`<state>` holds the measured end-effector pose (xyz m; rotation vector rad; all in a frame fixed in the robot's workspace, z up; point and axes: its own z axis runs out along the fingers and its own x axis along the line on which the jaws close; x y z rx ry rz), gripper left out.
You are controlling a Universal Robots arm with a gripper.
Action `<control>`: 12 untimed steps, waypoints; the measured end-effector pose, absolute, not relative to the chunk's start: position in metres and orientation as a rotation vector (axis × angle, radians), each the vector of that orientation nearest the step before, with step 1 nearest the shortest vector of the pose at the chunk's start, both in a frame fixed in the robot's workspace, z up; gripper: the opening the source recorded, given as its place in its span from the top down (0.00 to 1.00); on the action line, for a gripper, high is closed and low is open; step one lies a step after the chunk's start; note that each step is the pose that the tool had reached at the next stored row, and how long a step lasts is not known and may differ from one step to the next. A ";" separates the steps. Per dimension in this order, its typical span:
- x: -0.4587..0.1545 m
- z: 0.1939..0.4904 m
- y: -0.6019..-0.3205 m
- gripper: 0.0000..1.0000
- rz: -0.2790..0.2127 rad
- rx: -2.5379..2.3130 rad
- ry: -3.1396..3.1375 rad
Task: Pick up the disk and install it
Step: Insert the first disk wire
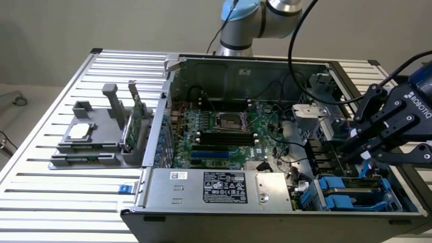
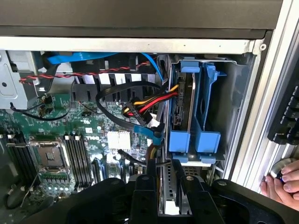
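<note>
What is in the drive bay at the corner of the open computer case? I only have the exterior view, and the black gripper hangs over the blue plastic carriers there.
Observer: In the wrist view, a flat silver-grey hard drive stands on edge inside one blue plastic carrier.
Operator: And the slot next to it?
Observer: The neighbouring blue carrier looks empty, with no drive between its rails.
Operator: Is anyone close to the cell?
Observer: Yes, a person's hand is just past the edge of the silver slatted table, below a black keyboard.
</note>
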<state>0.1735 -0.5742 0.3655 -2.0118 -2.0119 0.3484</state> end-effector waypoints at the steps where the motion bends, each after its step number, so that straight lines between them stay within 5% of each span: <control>1: 0.174 0.365 -0.574 0.73 0.348 -2.012 -2.013; 12: 0.176 0.362 -0.569 0.73 0.331 -2.023 -2.023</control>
